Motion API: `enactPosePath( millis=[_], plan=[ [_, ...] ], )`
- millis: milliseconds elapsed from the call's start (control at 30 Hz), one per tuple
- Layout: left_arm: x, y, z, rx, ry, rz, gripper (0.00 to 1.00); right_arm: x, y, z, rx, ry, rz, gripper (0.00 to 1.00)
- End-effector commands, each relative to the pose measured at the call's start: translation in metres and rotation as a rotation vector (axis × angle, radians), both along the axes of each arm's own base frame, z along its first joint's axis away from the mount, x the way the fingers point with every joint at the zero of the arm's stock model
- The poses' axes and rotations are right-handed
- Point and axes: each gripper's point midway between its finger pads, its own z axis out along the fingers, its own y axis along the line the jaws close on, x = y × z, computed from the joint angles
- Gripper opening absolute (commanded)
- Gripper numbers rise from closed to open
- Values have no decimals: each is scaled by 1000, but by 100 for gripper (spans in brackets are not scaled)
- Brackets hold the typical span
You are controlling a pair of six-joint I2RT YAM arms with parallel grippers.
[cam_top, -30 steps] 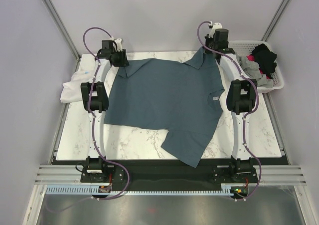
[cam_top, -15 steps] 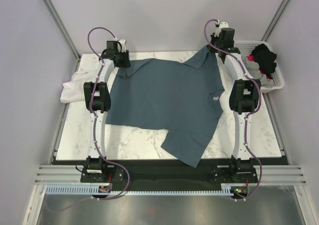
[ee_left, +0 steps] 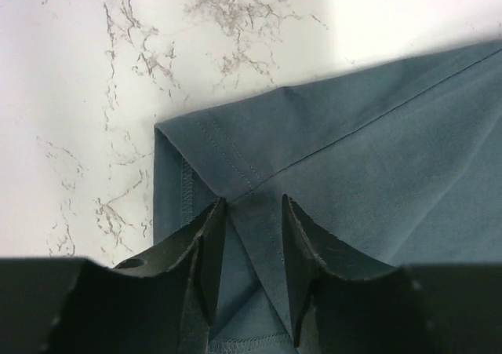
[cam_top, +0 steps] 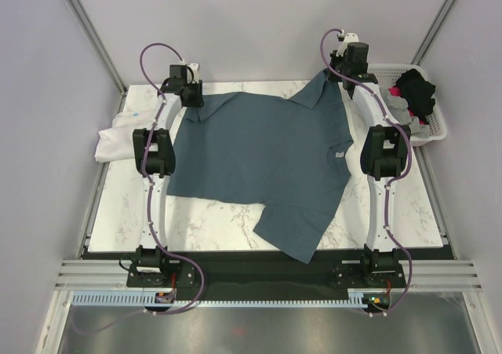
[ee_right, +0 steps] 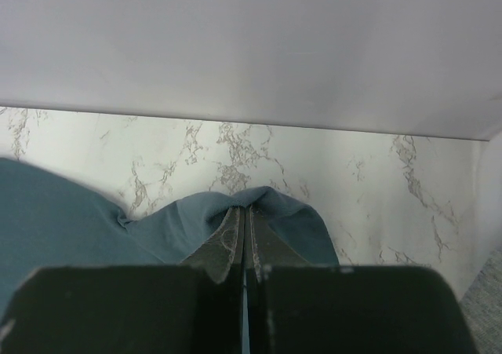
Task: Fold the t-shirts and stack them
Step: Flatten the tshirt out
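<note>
The slate-blue t-shirt [cam_top: 259,158] is laid flat on the table [cam_top: 392,205], its far sleeve pinched in the closed right gripper [ee_right: 243,220] and its far hem corner straddled, unclamped, by the half-open left gripper [ee_left: 252,213], seemingly so both can be lifted together

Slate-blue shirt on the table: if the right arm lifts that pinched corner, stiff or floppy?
Probably floppy: the slate-blue shirt bunches into a soft peak where the right gripper pinches it, so the rest should sag. Likely light: the cloth looks thin between its shut jaws. Pushed, it would probably wrinkle: the corner at the left gripper lies folded over.
</note>
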Motion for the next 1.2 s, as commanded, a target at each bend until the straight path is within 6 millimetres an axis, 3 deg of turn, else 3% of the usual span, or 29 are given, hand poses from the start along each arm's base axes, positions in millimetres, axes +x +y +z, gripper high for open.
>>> enactPosePath(
  millis=[0, 400, 533, 767, 867, 900, 933, 967, 1000, 1067, 1167],
  plan=[
    [14, -4, 27, 15, -89, -35, 41, -1, 6, 62, 24, -115, 5, 0],
    [11, -2, 32, 47, -93, -27, 8, -4, 5, 63, 21, -108, 10, 0],
    [8, 3, 53, 88, -122, -43, 7, -6, 3, 69, 9, -114, 4, 0],
    [4, 3, 140, 157, -278, -145, 7, -20, -21, 89, -28, -119, -48, 0],
    [-3, 1, 155, 188, -316, -193, 8, -29, -33, 94, -46, -116, -62, 0],
    [-8, 2, 172, 200, -344, -200, 8, -33, -34, 96, -54, -112, -59, 0],
    [-13, 1, 169, 205, -333, -215, 8, -35, -33, 97, -55, -109, -57, 0],
    [-16, 0, 172, 204, -335, -226, 8, -38, -47, 97, -55, -104, -77, 0],
    [-22, 1, 185, 219, -353, -238, 9, -42, -51, 100, -53, -102, -84, 0],
    [-31, 2, 183, 233, -335, -248, 10, -47, -56, 107, -53, -106, -92, 0],
    [-46, 5, 193, 270, -334, -275, 11, -63, -62, 132, -70, -135, -96, 0]
  ],
)
